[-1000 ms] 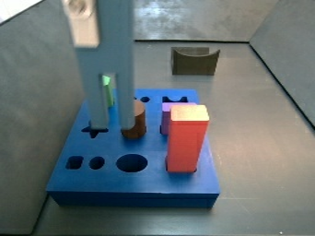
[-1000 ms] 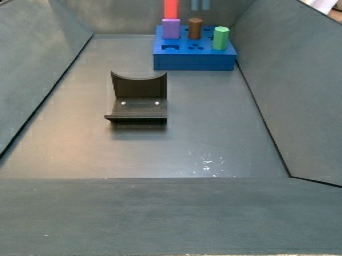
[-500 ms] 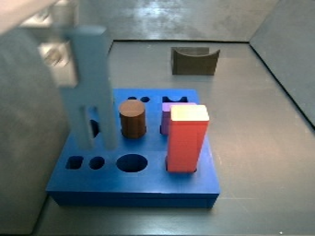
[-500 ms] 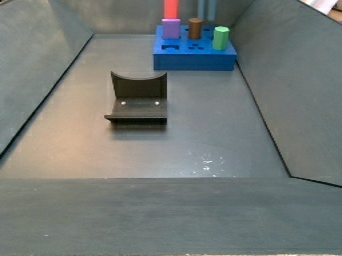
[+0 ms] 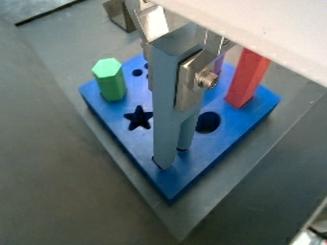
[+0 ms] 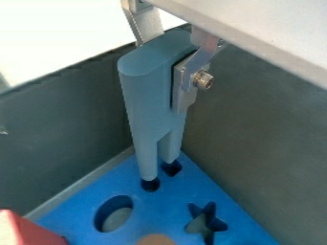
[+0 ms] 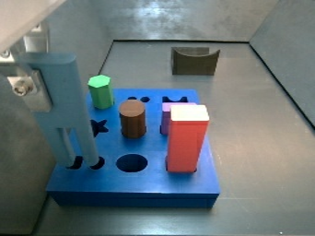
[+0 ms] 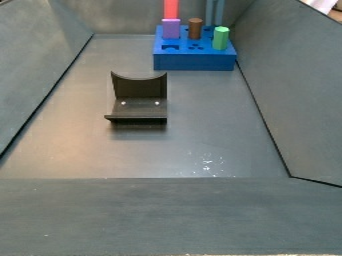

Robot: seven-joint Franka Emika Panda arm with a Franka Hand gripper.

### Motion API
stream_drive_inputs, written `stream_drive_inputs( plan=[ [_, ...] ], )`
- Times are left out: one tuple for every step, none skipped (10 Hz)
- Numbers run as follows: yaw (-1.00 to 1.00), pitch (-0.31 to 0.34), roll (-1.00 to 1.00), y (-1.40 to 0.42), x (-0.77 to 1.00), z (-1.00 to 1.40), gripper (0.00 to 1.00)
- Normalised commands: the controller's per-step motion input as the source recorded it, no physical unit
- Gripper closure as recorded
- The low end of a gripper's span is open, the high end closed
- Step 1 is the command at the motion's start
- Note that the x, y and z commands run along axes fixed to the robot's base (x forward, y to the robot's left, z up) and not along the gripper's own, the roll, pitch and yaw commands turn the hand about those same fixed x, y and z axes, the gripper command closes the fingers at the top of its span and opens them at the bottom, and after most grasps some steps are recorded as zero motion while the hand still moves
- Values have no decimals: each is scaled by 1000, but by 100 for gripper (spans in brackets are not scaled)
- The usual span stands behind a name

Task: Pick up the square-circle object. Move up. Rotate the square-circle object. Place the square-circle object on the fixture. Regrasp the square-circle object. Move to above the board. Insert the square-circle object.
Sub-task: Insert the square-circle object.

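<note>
Hand (image 7: 79, 164) grasping the square-circle object (image 6: 148, 115) hovers at the blue board (image 7: 135, 189); slight misalignment could jam the peg against a hole's rim.

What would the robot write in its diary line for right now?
step: insert | hand: above board's corner, gripping square-circle object | object: upright, lower end at small holes of board | fixture: empty

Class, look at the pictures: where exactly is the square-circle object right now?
In a side view the square-circle object stands upright in the claw over the board's left front corner, its lower tips at the small holes, left of the brown cylinder.
</note>
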Motion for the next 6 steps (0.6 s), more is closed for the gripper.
stream_drive_inputs(
  plan=[
    [0,-34,77,49,-77,-234,100],
    [0,-36,59,0,0,-186,100],
    [0,-13,0,0,0,-69,100],
    [0,-73,0,0,126,-66,100],
    [-103,-103,0,6,171,-89,100],
    [-120,-146,3,0,160,-126,100]
  ],
)
